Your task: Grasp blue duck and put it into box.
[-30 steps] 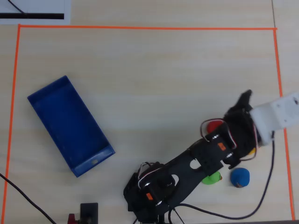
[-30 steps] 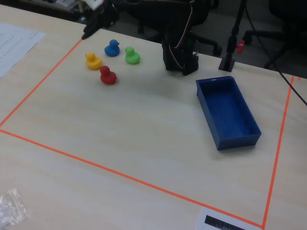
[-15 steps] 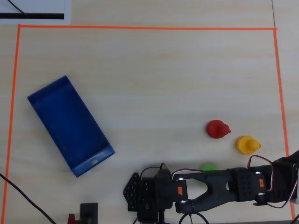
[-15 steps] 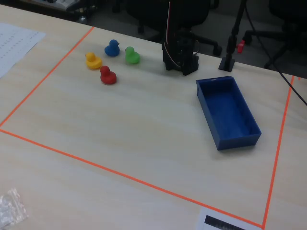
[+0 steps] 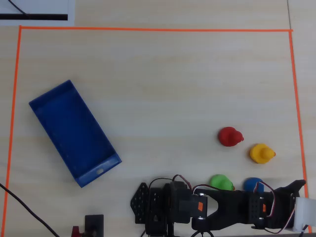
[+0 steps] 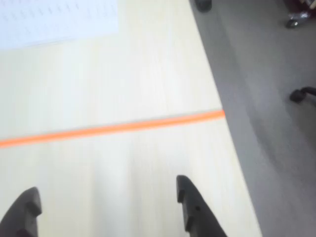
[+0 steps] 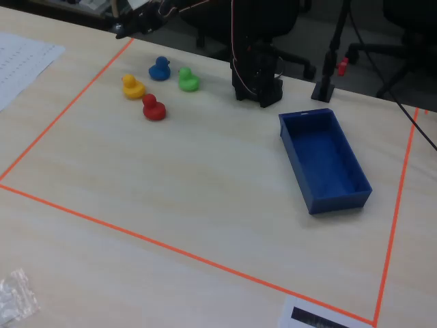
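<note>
The gripper is wide open and holding nothing, out past the orange tape near the table edge. The blue duck sits by the far edge, flanked closely by the green duck, yellow duck and red duck. The box lies well apart toward the other side.

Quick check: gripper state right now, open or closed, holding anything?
Gripper: open, fingers spread over bare table, holding nothing.

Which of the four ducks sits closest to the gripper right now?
The blue duck. In the fixed view the gripper hangs past the orange tape, and the yellow duck, green duck and red duck lie farther off.
</note>
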`<action>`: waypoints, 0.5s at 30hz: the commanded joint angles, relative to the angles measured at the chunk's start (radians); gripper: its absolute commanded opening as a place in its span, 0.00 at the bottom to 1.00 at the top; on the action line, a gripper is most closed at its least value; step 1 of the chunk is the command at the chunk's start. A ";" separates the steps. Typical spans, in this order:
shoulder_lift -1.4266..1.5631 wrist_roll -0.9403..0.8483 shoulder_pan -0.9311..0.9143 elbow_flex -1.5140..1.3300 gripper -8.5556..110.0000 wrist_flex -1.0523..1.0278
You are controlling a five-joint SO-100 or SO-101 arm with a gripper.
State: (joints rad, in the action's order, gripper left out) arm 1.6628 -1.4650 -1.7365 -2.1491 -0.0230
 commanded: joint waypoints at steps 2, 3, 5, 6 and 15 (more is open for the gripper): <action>0.055 -0.015 0.006 -0.051 0.39 0.037; 0.067 -0.017 0.011 -0.069 0.39 0.037; 0.097 -0.020 0.021 -0.115 0.39 0.044; 0.112 -0.021 0.029 -0.143 0.39 0.057; 0.202 -0.012 0.063 -0.255 0.39 0.067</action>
State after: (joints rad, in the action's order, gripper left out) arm 1.8116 -1.4803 -1.6766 -2.4007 0.0169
